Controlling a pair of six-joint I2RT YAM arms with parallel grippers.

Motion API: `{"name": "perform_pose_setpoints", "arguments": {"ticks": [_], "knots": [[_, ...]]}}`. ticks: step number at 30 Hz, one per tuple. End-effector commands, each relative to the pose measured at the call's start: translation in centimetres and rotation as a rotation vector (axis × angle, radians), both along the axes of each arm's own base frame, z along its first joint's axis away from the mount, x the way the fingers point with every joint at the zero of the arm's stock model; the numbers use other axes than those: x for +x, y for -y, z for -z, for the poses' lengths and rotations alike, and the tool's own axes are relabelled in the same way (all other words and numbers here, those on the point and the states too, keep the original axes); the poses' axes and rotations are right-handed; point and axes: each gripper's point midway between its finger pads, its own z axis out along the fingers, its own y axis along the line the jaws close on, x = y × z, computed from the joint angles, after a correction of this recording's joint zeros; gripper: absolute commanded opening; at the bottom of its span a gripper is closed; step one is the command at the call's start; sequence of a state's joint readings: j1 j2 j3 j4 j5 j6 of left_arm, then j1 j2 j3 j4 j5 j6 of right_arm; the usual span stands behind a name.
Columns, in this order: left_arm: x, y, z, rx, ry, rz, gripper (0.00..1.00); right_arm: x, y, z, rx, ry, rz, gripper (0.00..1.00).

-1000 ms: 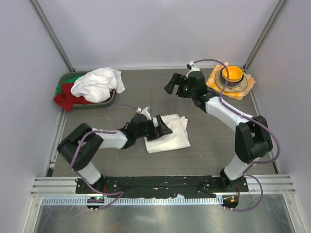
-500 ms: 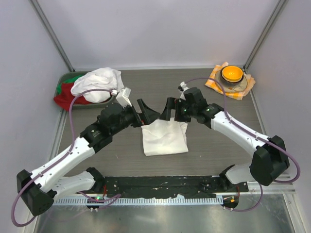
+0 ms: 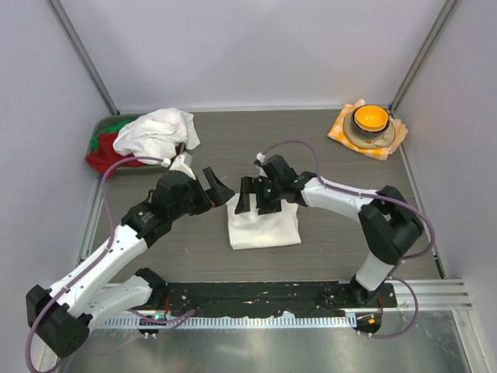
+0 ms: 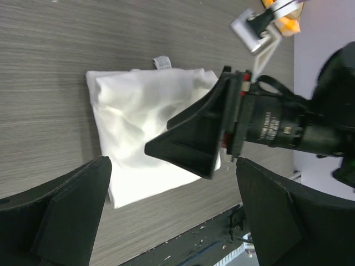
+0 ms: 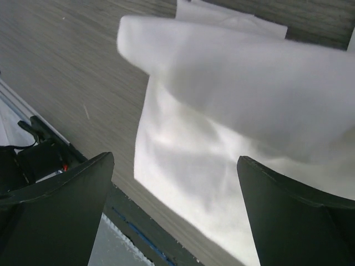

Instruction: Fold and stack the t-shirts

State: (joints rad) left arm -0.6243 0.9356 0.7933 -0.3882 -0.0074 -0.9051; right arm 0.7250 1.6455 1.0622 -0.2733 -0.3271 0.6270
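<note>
Midway through the job, a folded t-shirt [image 3: 264, 227] lies at the centre of the counter [image 3: 233, 140], while a crumpled t-shirt [image 3: 155, 132] sits in the bin [image 3: 172, 165] at far left, yet to be folded and stacked. The left claw [image 3: 220, 186] and right claw [image 3: 255, 205] hang wide and empty near the folded t-shirt's far edge.

Folded t-shirt [image 3: 264, 227] lies mid-table [image 3: 326, 241], toward the near edge. Left gripper [image 3: 224, 190] sits just off its back left corner, right gripper [image 3: 256, 203] over its back edge; the two face each other, close but apart. Crumpled t-shirt [image 3: 155, 134] lies on other garments [image 3: 105, 159] in a tray [image 3: 172, 165] at back left. Bowl [image 3: 370, 118] sits on a cloth [image 3: 339, 132] at back right.
</note>
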Motion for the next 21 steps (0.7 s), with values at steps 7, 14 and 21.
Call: {"name": "perform_pose_setpoints", "arguments": {"ticks": [7, 14, 21], "knots": [[0.6, -2.3, 0.0, -0.003, 0.001, -0.029, 1.00, 7.6, -2.6, -0.7, 0.158, 0.066, 0.019, 1.00], [1.2, -2.1, 0.8, 0.001, -0.019, -0.021, 1.00, 10.8, -1.1, -1.8, 0.215, 0.069, 0.049, 1.00], [1.4, -1.4, 1.8, -0.010, -0.046, -0.002, 1.00, 11.9, 0.7, 5.1, 0.182, -0.029, 0.110, 1.00]]}}
